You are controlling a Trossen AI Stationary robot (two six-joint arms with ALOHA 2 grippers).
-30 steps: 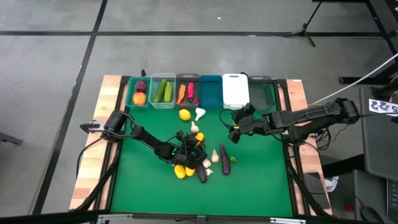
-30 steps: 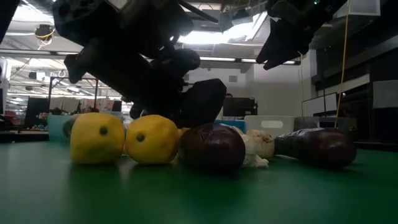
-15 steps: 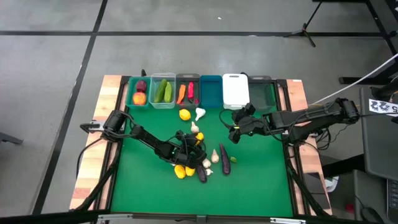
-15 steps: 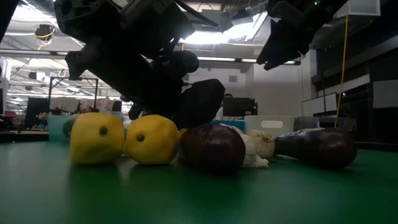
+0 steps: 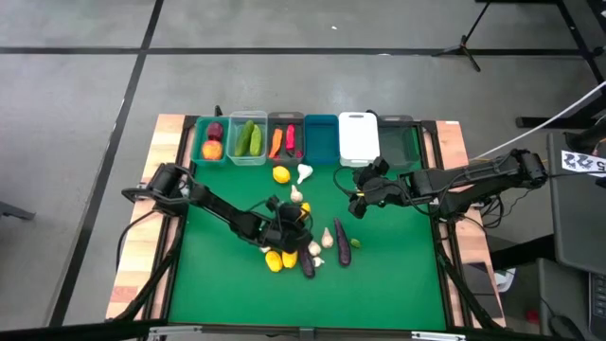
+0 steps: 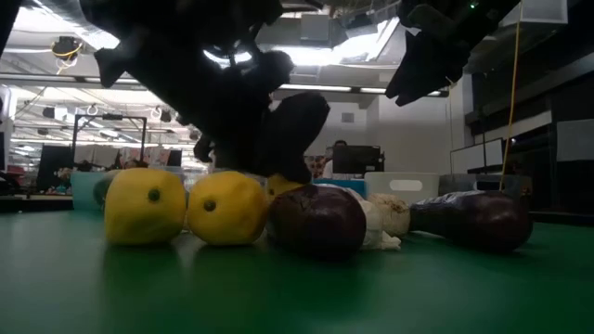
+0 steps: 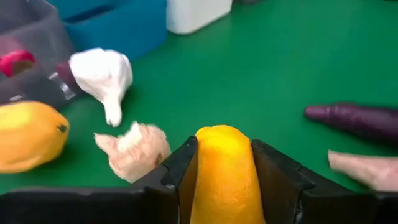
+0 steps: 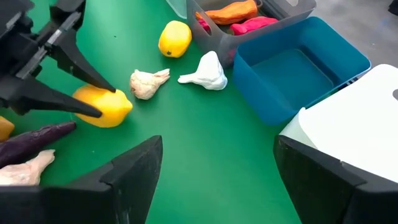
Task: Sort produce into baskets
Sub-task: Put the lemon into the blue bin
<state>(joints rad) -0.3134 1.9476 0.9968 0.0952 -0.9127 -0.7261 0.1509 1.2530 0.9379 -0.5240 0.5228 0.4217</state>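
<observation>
Six baskets line the far edge: teal-green (image 5: 210, 140), clear (image 5: 248, 140), grey (image 5: 286, 140), blue (image 5: 321, 140), white (image 5: 359, 137), dark green (image 5: 400, 140). Loose produce lies on the green mat: a lemon (image 5: 281, 174), garlic (image 5: 304, 172), two lemons (image 5: 275, 260), two eggplants. Over the middle of this pile my left gripper (image 5: 295, 218) is shut on a lemon (image 7: 221, 171). My right gripper (image 5: 358, 202) hangs open above the mat, in front of the white basket, with nothing between its fingers. My left gripper pinches the lemon's two long sides (image 7: 202, 163) between its two fingers (image 8: 78, 107). The fingers slant down from the table's left and lie along the lemon, whose far tip (image 8: 129, 103) sticks out past them. Whether it is clear of the mat I cannot tell.
A garlic bulb (image 7: 134, 149) and a white garlic (image 7: 102, 73) lie just beyond the held lemon, toward the baskets. The baskets hold a beet, cucumbers (image 5: 249, 140), a carrot and red peppers. Bare green mat spreads at the right and the near side.
My left gripper has risen a little above the pile; in the low view its dark fingers stand higher over the two lemons and an eggplant than before. The produce on the mat has stayed where it was.
</observation>
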